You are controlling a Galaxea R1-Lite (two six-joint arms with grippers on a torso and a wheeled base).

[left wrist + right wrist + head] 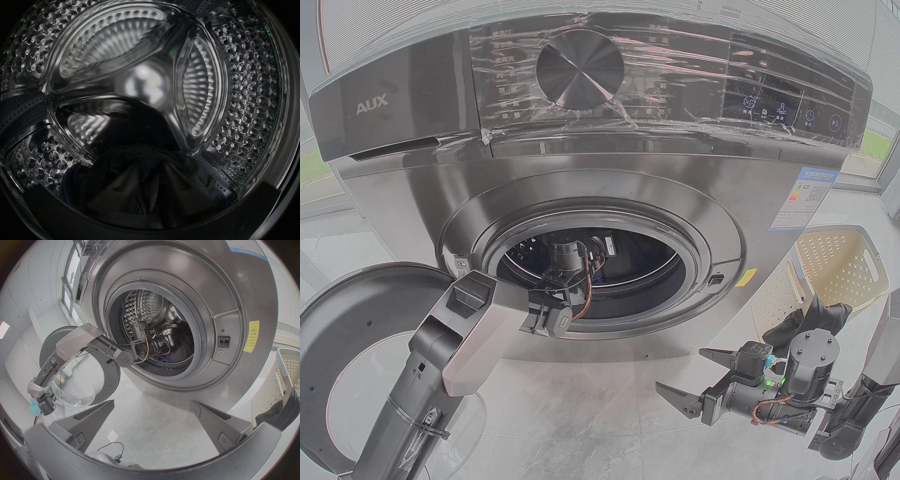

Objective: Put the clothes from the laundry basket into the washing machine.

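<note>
Right claw [681, 369], jaws apart and empty, hovers over the floor [581, 412] at near right. Left claw [165, 341] sits inside the drum [250, 93] of the washing machine [737, 206]; its jaws are slightly apart. Dark clothes [140, 184] lie on the drum bottom, and a dark garment [819, 315] lies in the laundry basket [850, 262] at right.

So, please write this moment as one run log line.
left tool: in drum | clothes: dark heap in drum | right tool: open, empty, near basket
</note>
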